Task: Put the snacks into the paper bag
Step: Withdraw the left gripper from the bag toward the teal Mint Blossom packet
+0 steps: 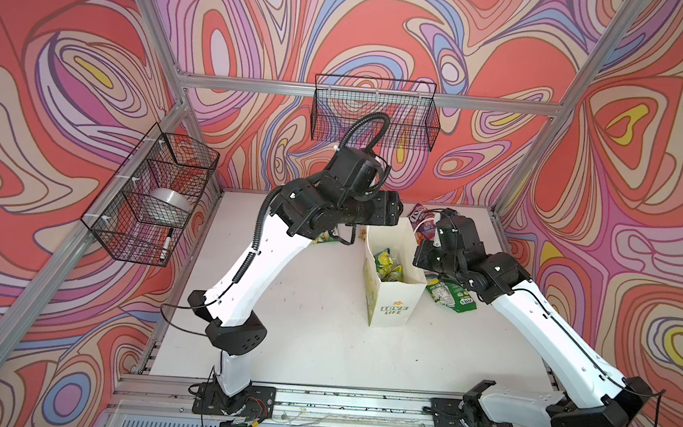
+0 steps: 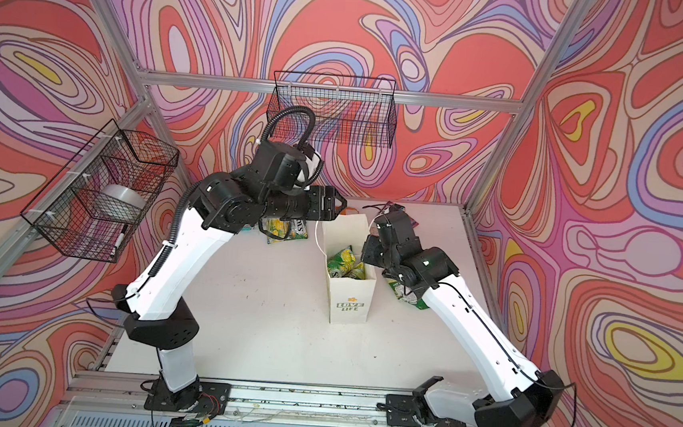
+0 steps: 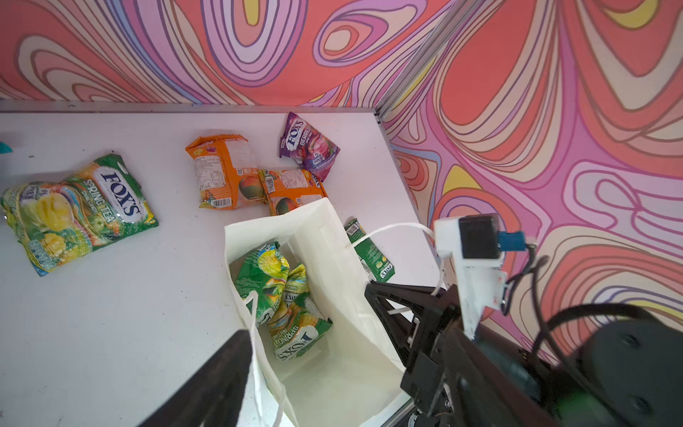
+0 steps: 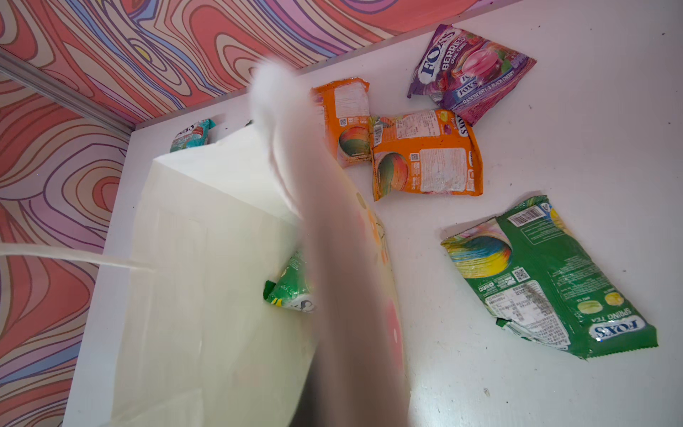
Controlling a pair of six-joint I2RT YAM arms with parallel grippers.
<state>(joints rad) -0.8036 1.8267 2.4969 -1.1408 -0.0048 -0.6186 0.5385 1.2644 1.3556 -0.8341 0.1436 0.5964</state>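
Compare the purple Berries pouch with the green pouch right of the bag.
The purple pouch lies face up, big logo showing; the green pouch lies back up, barcode showing. Purple sits nearer the back wall, green nearer the front. Both are FOX'S, lying outside the paper bag.

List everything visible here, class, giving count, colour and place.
paper bag: one, white, upright mid-table.
bagged snacks: about three, green-yellow, inside the bag.
orange pouches: two, orange, beyond the bag.
purple pouch: one, purple, beside the orange pair.
green pouch: one, green, right of the bag.
green-yellow pouch: one or two overlapping, left of the bag.
teal pouch: one, teal-red, on the table, partly hidden.
wire baskets: two, black, left and back walls.
tape roll: one, silver, left basket.
marker: one, black-white, left basket.
left claw: black, open, by the bag's far rim.
right claw: black, shut on the bag's right rim.
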